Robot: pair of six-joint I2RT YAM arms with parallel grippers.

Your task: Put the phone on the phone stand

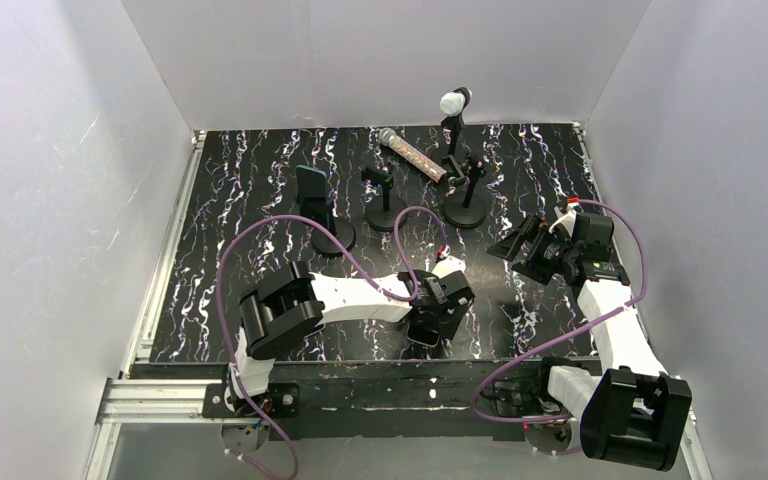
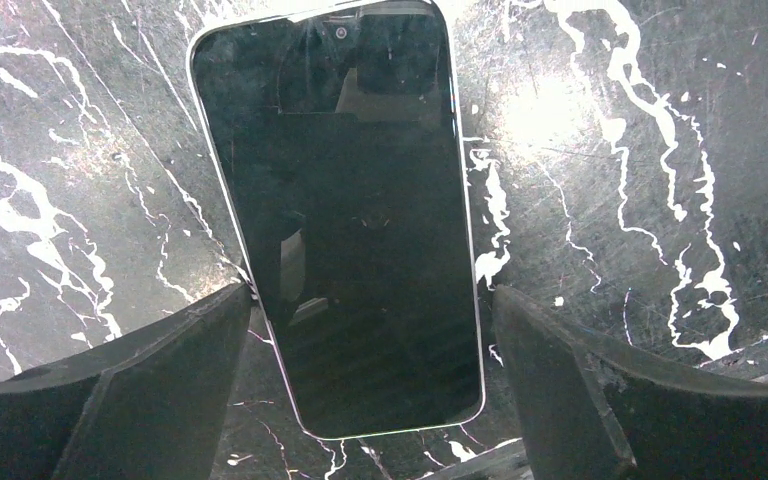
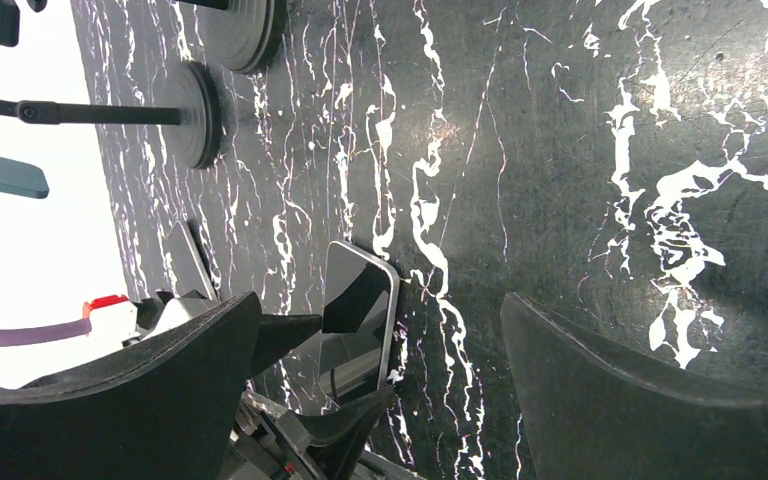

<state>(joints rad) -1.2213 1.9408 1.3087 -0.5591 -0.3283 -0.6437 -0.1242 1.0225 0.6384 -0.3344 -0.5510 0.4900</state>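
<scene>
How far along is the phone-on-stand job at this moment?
Nothing is done yet: the phone lies flat on the table. In hand: the left gripper is open, straddling it. Left: grasp, lift, and seat it on the empty phone stand. The right gripper is open, holding nothing.

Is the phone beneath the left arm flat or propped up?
Flat, screen up, on the table; the phone lies between the open left gripper's fingers.

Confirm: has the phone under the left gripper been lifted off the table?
No, the phone lies flat on the marble table, between the spread fingers of the left gripper.
</scene>
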